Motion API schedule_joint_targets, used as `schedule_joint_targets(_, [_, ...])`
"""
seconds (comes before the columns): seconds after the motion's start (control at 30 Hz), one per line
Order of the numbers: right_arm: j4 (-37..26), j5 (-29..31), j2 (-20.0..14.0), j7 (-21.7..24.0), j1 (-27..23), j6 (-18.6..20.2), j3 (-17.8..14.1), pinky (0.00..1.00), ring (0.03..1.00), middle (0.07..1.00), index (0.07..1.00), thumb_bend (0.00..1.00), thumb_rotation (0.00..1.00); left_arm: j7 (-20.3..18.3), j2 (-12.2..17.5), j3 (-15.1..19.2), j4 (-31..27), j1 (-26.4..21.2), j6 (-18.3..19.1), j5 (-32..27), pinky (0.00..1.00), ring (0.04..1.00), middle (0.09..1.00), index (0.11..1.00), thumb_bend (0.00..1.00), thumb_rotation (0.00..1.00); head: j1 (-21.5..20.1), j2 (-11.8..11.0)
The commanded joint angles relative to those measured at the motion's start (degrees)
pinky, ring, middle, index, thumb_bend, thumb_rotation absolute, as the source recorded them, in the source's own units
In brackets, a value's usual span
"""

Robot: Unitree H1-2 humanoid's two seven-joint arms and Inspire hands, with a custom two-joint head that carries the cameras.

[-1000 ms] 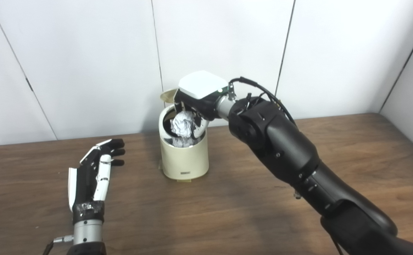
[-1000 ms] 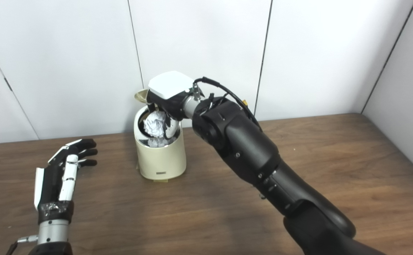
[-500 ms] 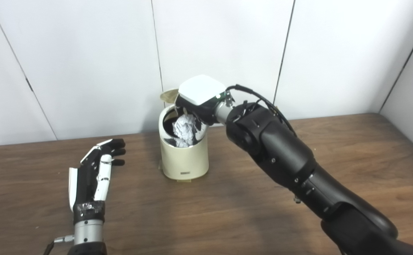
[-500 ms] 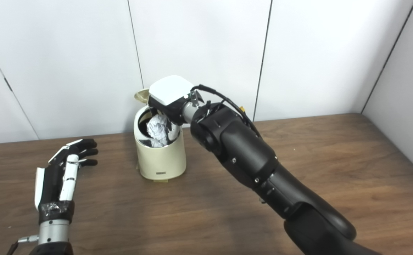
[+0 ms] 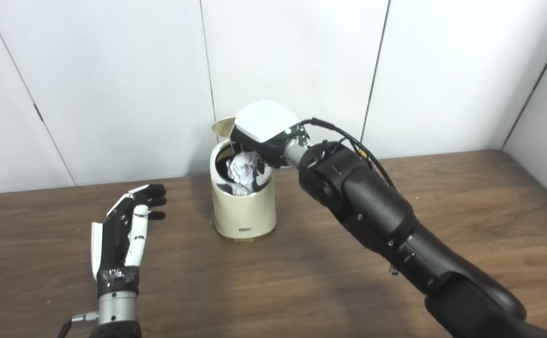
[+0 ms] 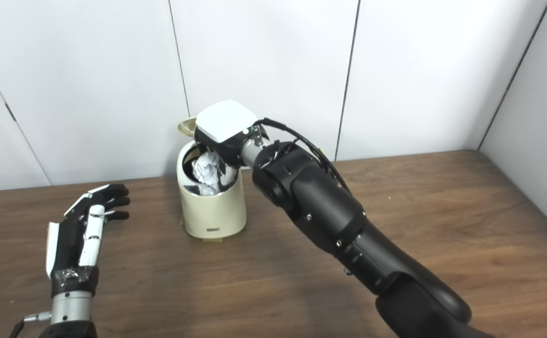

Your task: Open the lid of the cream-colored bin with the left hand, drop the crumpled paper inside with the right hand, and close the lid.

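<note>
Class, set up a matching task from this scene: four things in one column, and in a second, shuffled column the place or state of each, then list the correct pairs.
Things
1. left hand
2. right hand
3. lid
4. crumpled paper

States
A. tipped up behind the bin's mouth
B. white, in the bin's mouth under a hand
C. open, held above the table, apart from the bin
D. over the bin's mouth

Pairs: 1-C, 2-D, 3-A, 4-B
</note>
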Motion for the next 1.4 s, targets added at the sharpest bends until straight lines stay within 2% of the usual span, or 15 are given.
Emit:
schedule_joint_targets(0.0, [-0.9,0.3,-0.7,-0.5,-1.5,-0.7,-0.7,0.47,0.580,0.660,0.477,0.52,0.11,0.4,0.1,-0.2,-0.6,-1.5,-2.1,0.8,0.60,0.683,0.699,0.689,0.34,0.78,-0.1,0.0])
schedule_joint_targets(0.07, [-0.8,0.8,-0.6,-0.9,-1.4,-0.7,-1.0,0.43,0.544,0.645,0.478,0.52,0.12,0.3,0.2,-0.2,-0.6,-1.5,-2.1,0.9,0.60,0.685,0.701,0.691,0.35,0.78,-0.1,0.0])
schedule_joint_targets(0.13, [-0.6,1.8,-0.4,-1.5,-1.2,-1.0,-1.4,0.35,0.449,0.574,0.479,0.52,0.13,0.3,0.2,-0.2,-0.7,-1.5,-1.9,0.8,0.60,0.688,0.704,0.694,0.35,0.78,-0.1,0.1])
schedule_joint_targets(0.23, [-0.3,3.2,-0.4,-2.7,-0.8,-1.9,-1.9,0.31,0.403,0.543,0.482,0.52,0.13,0.4,0.1,-0.2,-0.6,-1.5,-2.1,0.8,0.60,0.685,0.702,0.693,0.35,0.78,-0.1,0.1])
schedule_joint_targets(0.37, [-0.3,3.3,-0.8,-3.8,-0.7,-3.1,-1.7,0.34,0.450,0.595,0.482,0.52,0.13,0.4,0.0,-0.2,-0.6,-1.5,-1.9,0.6,0.60,0.683,0.700,0.691,0.35,0.77,0.0,0.2])
schedule_joint_targets(0.73, [-0.3,2.2,-1.2,-4.0,-0.6,-4.1,-1.4,0.42,0.519,0.627,0.486,0.52,0.13,0.3,0.1,-0.2,-0.5,-1.6,-2.1,0.5,0.60,0.685,0.702,0.693,0.34,0.77,-0.1,0.1])
schedule_joint_targets(0.97, [-0.8,1.5,-0.9,-2.8,-0.4,-3.2,-1.6,0.49,0.592,0.671,0.486,0.52,0.13,0.3,0.1,-0.2,-0.9,-1.3,-1.5,0.8,0.60,0.687,0.704,0.695,0.35,0.78,-0.1,0.2])
schedule_joint_targets(1.13, [-0.7,1.1,-0.8,-2.9,-0.4,-3.1,-1.6,0.46,0.557,0.646,0.487,0.52,0.13,0.3,0.1,-0.2,-0.9,-1.4,-1.8,0.7,0.60,0.684,0.699,0.690,0.35,0.77,0.0,0.3])
schedule_joint_targets(1.37, [-0.3,0.2,-1.0,-3.7,-0.4,-3.5,-1.4,0.46,0.583,0.673,0.486,0.53,0.13,0.2,0.3,-0.3,-0.8,-1.4,-1.9,0.8,0.60,0.690,0.705,0.696,0.35,0.77,-0.1,0.2])
